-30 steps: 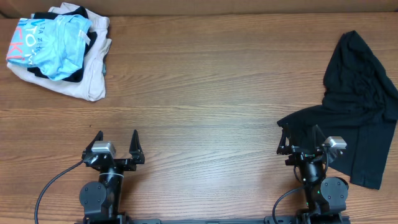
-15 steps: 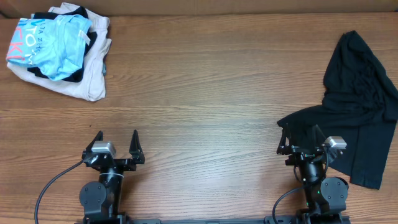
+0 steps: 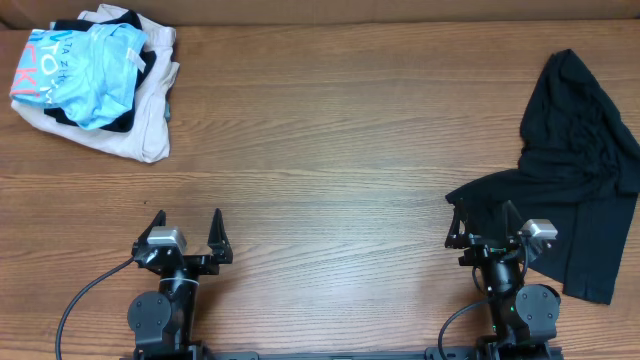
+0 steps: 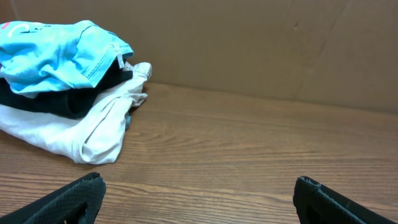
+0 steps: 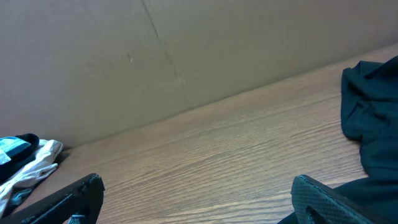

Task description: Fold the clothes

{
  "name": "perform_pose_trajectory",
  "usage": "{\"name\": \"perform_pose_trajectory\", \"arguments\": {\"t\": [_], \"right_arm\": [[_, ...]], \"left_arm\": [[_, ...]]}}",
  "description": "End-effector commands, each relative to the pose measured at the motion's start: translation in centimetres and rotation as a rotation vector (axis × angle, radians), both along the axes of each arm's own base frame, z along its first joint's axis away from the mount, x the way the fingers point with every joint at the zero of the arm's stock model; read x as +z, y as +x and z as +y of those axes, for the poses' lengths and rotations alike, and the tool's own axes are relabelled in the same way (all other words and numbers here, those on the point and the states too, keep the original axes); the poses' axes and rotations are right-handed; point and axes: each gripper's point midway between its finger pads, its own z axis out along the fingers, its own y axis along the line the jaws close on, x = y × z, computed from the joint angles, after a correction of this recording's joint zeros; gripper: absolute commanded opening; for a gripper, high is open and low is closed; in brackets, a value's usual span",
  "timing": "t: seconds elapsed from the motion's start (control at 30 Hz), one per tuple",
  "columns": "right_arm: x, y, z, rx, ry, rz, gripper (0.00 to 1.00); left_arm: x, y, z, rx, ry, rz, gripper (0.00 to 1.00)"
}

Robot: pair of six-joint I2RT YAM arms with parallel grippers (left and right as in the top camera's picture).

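Grippers had not moved: my left gripper (image 3: 188, 218) and right gripper (image 3: 482, 212) were both wide open, holding nothing. The black shirt (image 3: 580, 170) still lay crumpled just beside my right gripper, so folding had not started

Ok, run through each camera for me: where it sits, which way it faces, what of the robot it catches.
Overhead: above the table, looking straight down; shows left gripper and right gripper, both open, and the black garment at right.
Left wrist: low near the front edge, facing the cardboard wall; its fingers in the bottom corners.
Right wrist: equally low, facing the same wall; its fingers below, the garment at right.
Shared: both wrist views catch the clothes pile at left.
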Motion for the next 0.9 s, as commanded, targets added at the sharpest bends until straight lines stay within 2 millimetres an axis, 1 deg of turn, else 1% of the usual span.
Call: {"name": "perform_pose_trajectory", "arguments": {"t": [0.0, 0.37, 0.57, 0.63, 0.7, 0.8, 0.87], "right_arm": [[-0.2, 0.0, 0.0, -0.004, 0.004, -0.003, 1.00], [-0.2, 0.0, -0.2, -0.017, 0.004, -0.004, 1.00], [0.1, 0.0, -0.8, -0.051, 0.004, -0.015, 1.00], [0.6, 0.0, -1.0, -0.058, 0.006, -0.035, 1.00], [1.3, 0.0, -0.9, -0.056, 0.009, -0.065, 1.00], [2.3, -0.1, -0.8, -0.050, 0.012, -0.091, 1.00], [3.6, -0.4, -0.9, -0.051, 0.013, -0.113, 1.00]], "left_arm": [[0.0, 0.0, 0.3, 0.016, -0.005, -0.005, 1.00], [0.0, 0.0, 0.3, 0.016, -0.005, -0.006, 1.00], [0.0, 0.0, 0.2, 0.012, -0.006, -0.005, 1.00], [0.6, 0.0, -0.3, -0.014, -0.039, -0.027, 1.00], [1.2, -0.1, -1.4, -0.082, -0.049, -0.049, 1.00], [1.6, -0.4, -3.0, -0.174, -0.053, -0.053, 1.00], [2.3, -0.7, -3.7, -0.217, -0.055, -0.066, 1.00]]}}
